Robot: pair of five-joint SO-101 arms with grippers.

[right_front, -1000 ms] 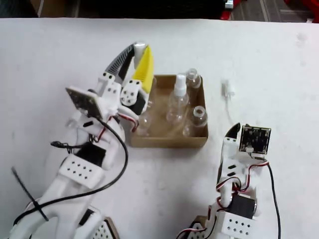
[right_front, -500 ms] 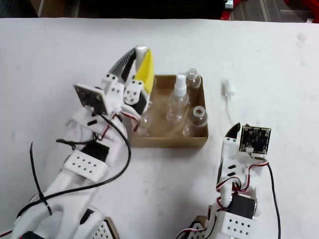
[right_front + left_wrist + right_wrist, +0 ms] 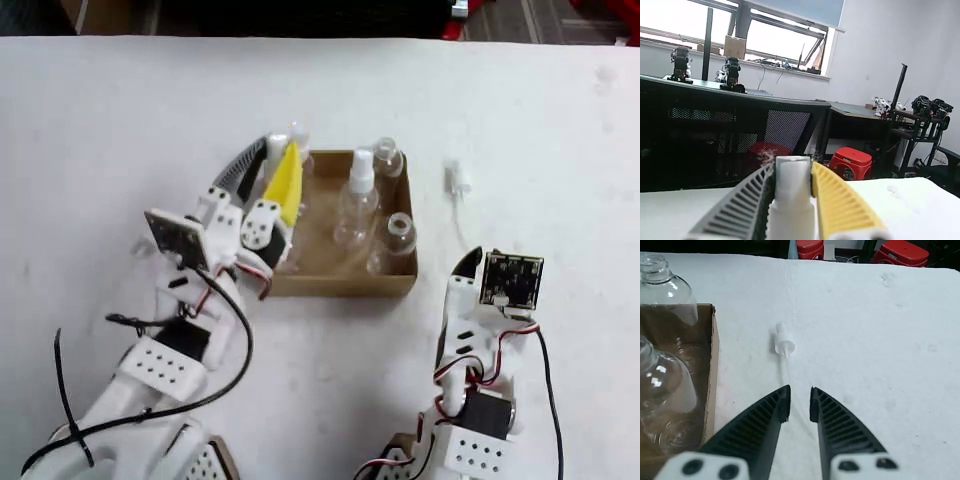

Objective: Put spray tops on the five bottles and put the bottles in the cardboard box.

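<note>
The cardboard box [image 3: 338, 283] sits mid-table with clear bottles standing in it. Two bottles wear white spray tops; two bottles [image 3: 388, 160] [image 3: 393, 243] are open-necked. Another bottle [image 3: 289, 250] stands at the box's left wall, partly hidden by my left arm. My left gripper [image 3: 283, 160] [image 3: 792, 172] is over that left wall, shut on a white spray top [image 3: 792, 200] [image 3: 298, 134]. A loose spray top [image 3: 458, 182] [image 3: 783, 344] lies on the table right of the box. My right gripper [image 3: 799, 401] [image 3: 465, 268] rests short of it, fingers slightly apart and holding nothing.
The white table [image 3: 120, 120] has free room to the left, right and behind the box. The right arm's body [image 3: 470, 400] takes up the near right. Black cables [image 3: 235, 340] trail from the left arm at the near left.
My left gripper has come down and nearer with the spray top, from beyond the box's far left corner to its left wall. The right arm has stayed put.
</note>
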